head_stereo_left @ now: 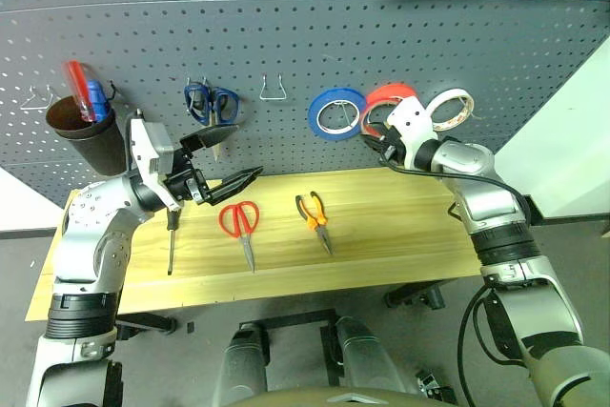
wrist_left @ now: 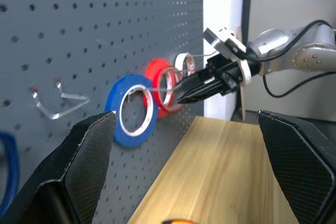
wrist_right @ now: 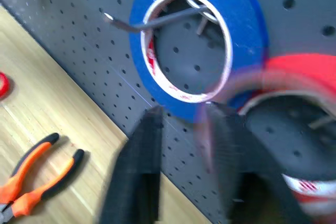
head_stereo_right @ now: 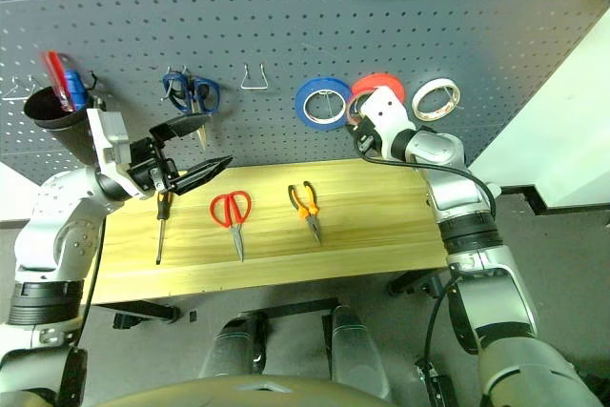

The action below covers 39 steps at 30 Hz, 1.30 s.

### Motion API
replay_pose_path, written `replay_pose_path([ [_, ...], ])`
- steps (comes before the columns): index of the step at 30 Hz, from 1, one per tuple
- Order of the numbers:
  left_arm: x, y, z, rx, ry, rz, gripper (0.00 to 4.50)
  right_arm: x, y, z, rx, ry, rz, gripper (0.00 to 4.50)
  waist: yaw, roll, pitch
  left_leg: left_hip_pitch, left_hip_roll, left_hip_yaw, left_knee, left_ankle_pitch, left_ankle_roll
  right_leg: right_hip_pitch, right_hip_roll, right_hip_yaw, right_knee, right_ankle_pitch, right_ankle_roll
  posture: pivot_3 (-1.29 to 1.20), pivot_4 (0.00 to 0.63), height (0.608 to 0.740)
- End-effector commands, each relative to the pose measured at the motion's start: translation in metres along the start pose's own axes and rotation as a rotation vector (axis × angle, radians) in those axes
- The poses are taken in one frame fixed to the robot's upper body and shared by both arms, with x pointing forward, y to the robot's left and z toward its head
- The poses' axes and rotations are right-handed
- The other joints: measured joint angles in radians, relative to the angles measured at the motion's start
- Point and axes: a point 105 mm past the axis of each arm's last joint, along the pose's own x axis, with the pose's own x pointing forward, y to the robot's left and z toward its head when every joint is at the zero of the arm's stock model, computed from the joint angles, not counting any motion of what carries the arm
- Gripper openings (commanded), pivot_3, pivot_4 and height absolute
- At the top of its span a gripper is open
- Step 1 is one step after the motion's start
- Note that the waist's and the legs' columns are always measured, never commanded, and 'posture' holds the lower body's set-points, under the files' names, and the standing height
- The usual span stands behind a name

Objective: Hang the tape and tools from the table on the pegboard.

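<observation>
The red tape (head_stereo_left: pixel 389 97) hangs on its pegboard (head_stereo_left: pixel 305 45) hook, so the right end effector (wrist_left: pixel 181 92) stands slightly parted beside it, gripping nothing. Scissors (head_stereo_left: pixel 242 226), pliers (head_stereo_left: pixel 315 217) and screwdriver (head_stereo_left: pixel 172 240) lie on the counter (head_stereo_left: pixel 381 235); the left end effector (head_stereo_left: pixel 229 154) gapes empty.

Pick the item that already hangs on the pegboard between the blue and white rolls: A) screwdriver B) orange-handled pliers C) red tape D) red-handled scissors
C: the red tape hangs on the pegboard between the blue roll and the white roll, while the red-handled scissors, pliers and screwdriver lie on the table.
</observation>
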Motion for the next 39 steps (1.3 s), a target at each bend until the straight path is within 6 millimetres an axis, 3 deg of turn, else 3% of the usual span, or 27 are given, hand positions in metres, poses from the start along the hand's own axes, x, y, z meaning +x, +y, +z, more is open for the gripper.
replay_pose_path([
  [1, -0.007, 0.000, 0.005, 0.051, -0.001, 0.007, 4.50, -0.022, -0.002, 0.019, -0.034, -0.041, 0.030, 2.49, 0.013, 0.000, 0.000, 0.000, 0.000, 0.000, 0.000, 0.000, 0.000, 0.000, 0.000, 0.000, 0.000, 0.000, 0.000, 0.08, 0.103, 0.740],
  [8, -0.020, -0.001, -0.011, 0.023, 0.028, 0.029, 4.50, -0.069, 0.028, 0.034, 0.025, -0.033, 0.190, 2.49, 0.025, 0.001, -0.001, 0.001, 0.000, 0.000, 0.002, 0.000, 0.000, 0.001, 0.000, 0.000, 0.000, 0.000, -0.001, 0.07, 0.113, 0.740],
  [13, -0.031, -0.007, -0.034, -0.015, 0.080, 0.035, 4.50, -0.078, 0.051, 0.034, 0.130, 0.021, 0.287, 2.49, 0.019, 0.001, -0.002, 0.004, 0.001, 0.001, 0.001, 0.000, 0.000, 0.003, 0.000, 0.001, 0.000, 0.000, -0.001, 0.07, 0.132, 0.740],
  [17, -0.043, -0.003, -0.055, 0.017, 0.157, 0.091, 4.50, -0.062, 0.063, 0.012, 0.218, 0.135, 0.262, 2.49, 0.022, 0.001, -0.002, 0.004, 0.001, 0.001, 0.001, 0.000, 0.000, 0.003, 0.000, 0.001, 0.000, 0.000, -0.001, 0.08, 0.149, 0.740],
  [20, -0.050, 0.003, -0.063, -0.020, 0.154, 0.152, 4.50, -0.049, 0.071, -0.011, 0.257, 0.260, 0.237, 3.01, 0.022, 0.001, -0.002, 0.004, 0.001, 0.001, 0.001, 0.000, 0.000, 0.003, -0.001, 0.001, 0.000, 0.000, -0.002, 0.09, 0.165, 0.740],
  [25, -0.062, -0.008, -0.078, -0.032, 0.197, 0.130, 4.50, -0.029, 0.079, -0.031, 0.288, 0.401, 0.206, 4.48, 0.023, 0.004, 0.001, 0.003, 0.001, 0.002, 0.001, 0.000, 0.000, 0.000, -0.001, 0.001, -0.001, 0.000, -0.002, 0.10, 0.203, 0.740],
  [31, -0.072, -0.021, -0.079, -0.049, 0.217, 0.060, 4.50, -0.014, 0.083, -0.035, 0.364, 0.478, 0.193, 4.48, 0.025, 0.009, 0.013, 0.001, 0.002, 0.002, 0.000, 0.000, 0.000, -0.003, -0.001, 0.001, -0.001, -0.001, -0.003, 0.13, 0.272, 0.740],
  [35, -0.084, -0.022, -0.082, -0.031, 0.297, 0.024, 4.50, -0.001, 0.090, -0.034, 0.431, 0.511, 0.193, 4.48, 0.025, 0.012, 0.035, 0.000, 0.002, 0.002, -0.001, 0.000, 0.000, -0.005, -0.002, 0.001, -0.001, -0.001, -0.004, 0.15, 0.299, 0.740],
  [39, -0.092, -0.019, -0.089, -0.036, 0.361, 0.007, 4.50, 0.016, 0.094, -0.032, 0.388, 0.507, 0.189, 4.48, 0.025, 0.018, 0.055, -0.003, 0.002, 0.002, -0.003, 0.000, 0.000, -0.008, -0.002, 0.002, -0.001, -0.002, -0.005, 0.16, 0.319, 0.740],
])
